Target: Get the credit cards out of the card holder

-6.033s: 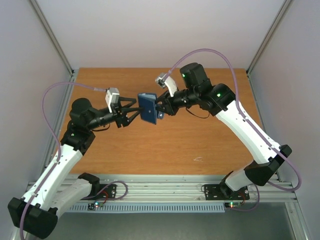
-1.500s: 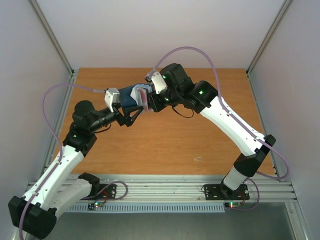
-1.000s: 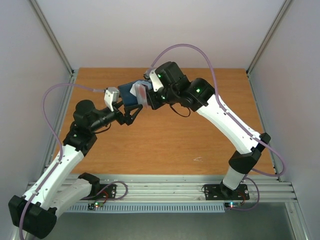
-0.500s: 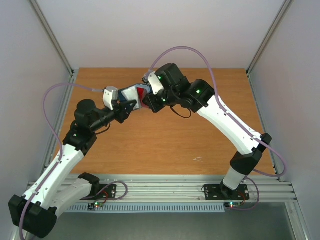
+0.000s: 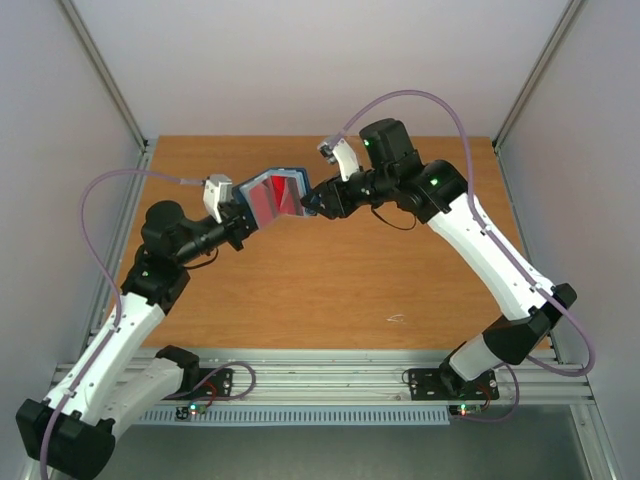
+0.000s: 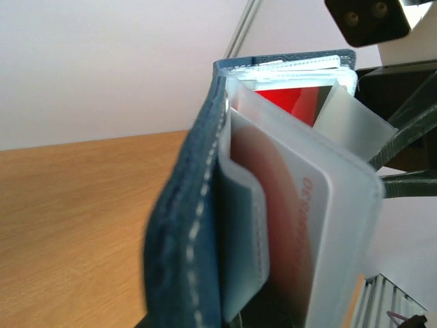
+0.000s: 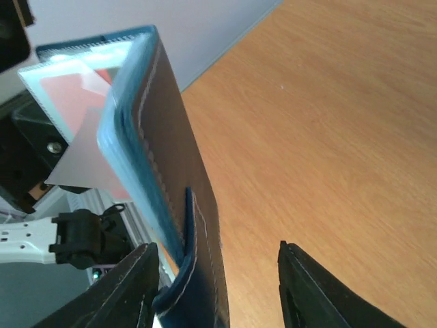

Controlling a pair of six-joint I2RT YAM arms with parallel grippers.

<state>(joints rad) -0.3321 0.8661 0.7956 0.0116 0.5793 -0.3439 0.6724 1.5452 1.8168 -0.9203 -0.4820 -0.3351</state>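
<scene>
The navy card holder (image 5: pixel 274 178) hangs open above the table between both arms, its clear pockets facing up. A red credit card (image 5: pixel 262 198) shows inside it. In the left wrist view the holder's stitched cover (image 6: pixel 188 232) fills the middle, with a red card (image 6: pixel 295 104) and a pale reddish card (image 6: pixel 293 225) in the pockets. My left gripper (image 5: pixel 240 212) is shut on the holder's left end; its fingers are hidden behind the cover. My right gripper (image 7: pixel 218 287) is open, and the holder's cover (image 7: pixel 174 150) and snap tab (image 7: pixel 183 280) stand between its fingers, close to the left one.
The orange wooden table (image 5: pixel 380 270) lies below the arms, with pale walls on three sides. A small white scratch mark (image 5: pixel 397 319) sits near the front edge. The metal rail with the arm bases (image 5: pixel 330 385) runs along the near side.
My left gripper has shut on the holder's left end. My right gripper has opened and drawn back to the right. The holder now lies spread open, showing red inside.
</scene>
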